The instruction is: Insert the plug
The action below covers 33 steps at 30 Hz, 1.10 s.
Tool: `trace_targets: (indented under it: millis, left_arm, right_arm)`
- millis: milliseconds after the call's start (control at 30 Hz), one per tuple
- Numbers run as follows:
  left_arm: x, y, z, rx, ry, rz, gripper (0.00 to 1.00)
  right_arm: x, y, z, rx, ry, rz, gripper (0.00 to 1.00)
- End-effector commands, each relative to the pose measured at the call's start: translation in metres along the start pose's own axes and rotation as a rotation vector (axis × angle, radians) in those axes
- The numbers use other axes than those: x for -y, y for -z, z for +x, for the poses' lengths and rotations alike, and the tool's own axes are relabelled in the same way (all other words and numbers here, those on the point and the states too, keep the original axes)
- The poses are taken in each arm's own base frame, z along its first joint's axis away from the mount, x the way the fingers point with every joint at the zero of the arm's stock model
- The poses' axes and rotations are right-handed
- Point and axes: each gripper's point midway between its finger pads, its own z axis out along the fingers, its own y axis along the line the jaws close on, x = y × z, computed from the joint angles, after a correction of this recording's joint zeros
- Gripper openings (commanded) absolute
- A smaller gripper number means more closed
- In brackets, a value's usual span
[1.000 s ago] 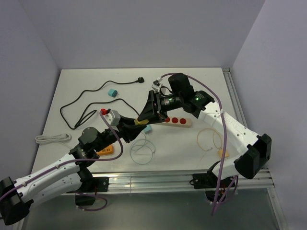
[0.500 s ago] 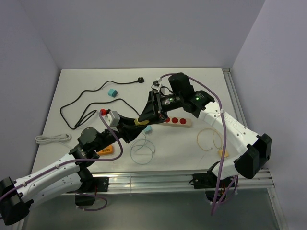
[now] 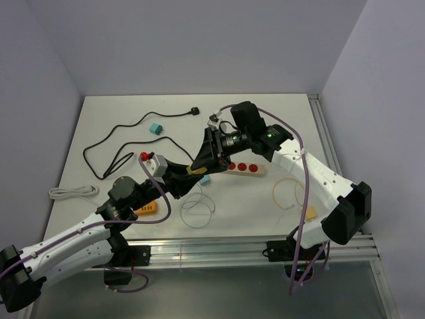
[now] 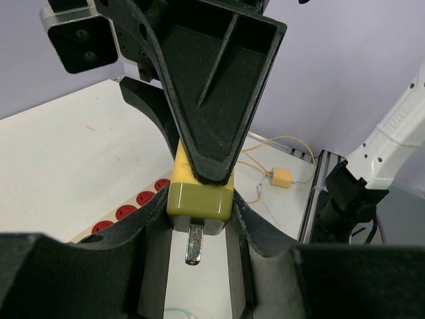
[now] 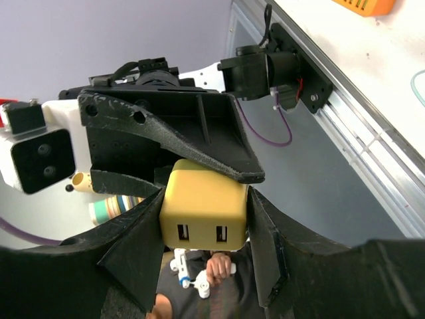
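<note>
Left gripper (image 4: 198, 229) and right gripper (image 5: 204, 216), both partly closed, clamp one yellow plug (image 4: 199, 199); overhead, they hide part of it and half the power strip (image 3: 247, 168)

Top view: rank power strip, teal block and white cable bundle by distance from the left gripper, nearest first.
From the left gripper, closed on the yellow USB charger:
1. Power strip: just to its right, mid-table.
2. Teal block: back and to the left.
3. White cable bundle: far left edge of the table.
</note>
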Motion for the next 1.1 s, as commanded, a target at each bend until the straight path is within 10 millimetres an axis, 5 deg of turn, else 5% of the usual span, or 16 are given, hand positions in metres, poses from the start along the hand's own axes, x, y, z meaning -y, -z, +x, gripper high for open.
trace_targets:
  millis: [0, 167, 267, 333, 367, 400, 433, 533, 700, 733, 933, 1067]
  left_arm:
    - [0.006, -0.002, -0.012, 0.035, -0.035, 0.035, 0.0]
    - [0.008, -0.002, -0.01, 0.027, -0.036, 0.041, 0.0]
    - [0.006, -0.002, -0.01, 0.026, -0.036, 0.03, 0.0]
    - [0.003, -0.003, -0.007, 0.011, -0.027, 0.016, 0.01]
    - [-0.004, -0.004, -0.007, 0.01, -0.017, -0.027, 0.01]
    - [-0.007, -0.006, -0.012, 0.009, 0.008, -0.054, 0.09]
    - [-0.016, -0.007, -0.004, -0.028, 0.028, -0.104, 0.35]
    - [-0.044, -0.003, -0.006, -0.024, 0.122, -0.299, 0.77]
    - [-0.089, 0.025, -0.015, 0.025, 0.272, -0.642, 0.92]
    - [-0.094, 0.033, -0.018, 0.038, 0.29, -0.692, 0.99]
    - [-0.103, 0.06, -0.022, 0.068, 0.324, -0.797, 1.0]
    - [-0.093, 0.055, -0.026, 0.094, 0.354, -0.723, 0.97]
  right_arm:
    - [-0.008, 0.004, 0.0, -0.02, 0.025, -0.011, 0.56]
    - [-0.004, 0.003, 0.0, -0.035, 0.03, 0.006, 0.51]
    - [-0.006, 0.004, 0.004, -0.042, 0.035, -0.008, 0.3]
    - [-0.004, 0.005, 0.007, -0.045, 0.035, -0.01, 0.02]
    - [-0.004, 0.005, 0.008, -0.045, 0.034, -0.011, 0.0]
    - [-0.003, 0.005, 0.007, -0.035, 0.039, -0.004, 0.0]
    - [-0.003, 0.006, 0.007, -0.022, 0.062, 0.002, 0.0]
    - [0.001, 0.014, -0.009, 0.086, 0.134, 0.064, 0.0]
    - [0.085, 0.062, -0.071, 0.377, 0.195, 0.518, 0.0]
    - [0.115, 0.076, -0.081, 0.432, 0.166, 0.639, 0.0]
    - [0.211, 0.146, -0.096, 0.47, 0.041, 1.045, 0.0]
    - [0.237, 0.163, -0.099, 0.412, 0.0, 1.17, 0.0]
